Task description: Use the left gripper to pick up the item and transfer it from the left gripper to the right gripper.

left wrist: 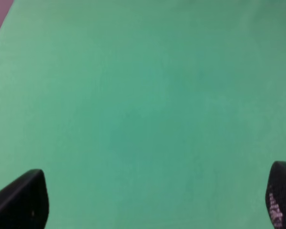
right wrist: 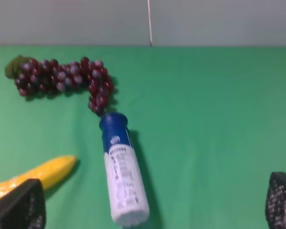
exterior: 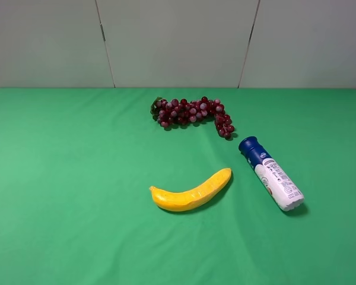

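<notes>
The bottle (exterior: 271, 173) lies on its side on the green cloth at the right, dark blue cap toward the back, white printed body toward the front. It also shows in the right wrist view (right wrist: 121, 167), ahead of my right gripper (right wrist: 155, 200), which is open and empty with both fingertips (right wrist: 19, 205) at the frame's lower corners. My left gripper (left wrist: 155, 198) is open and empty over bare green cloth; its fingertips (left wrist: 24, 200) show at the lower corners. Neither arm shows in the high view.
A yellow banana (exterior: 191, 191) lies left of the bottle, also in the right wrist view (right wrist: 35, 175). A dark red grape bunch (exterior: 193, 113) lies behind both, close to the bottle's cap (right wrist: 62, 78). Grey wall panels (exterior: 178, 41) stand at the back edge.
</notes>
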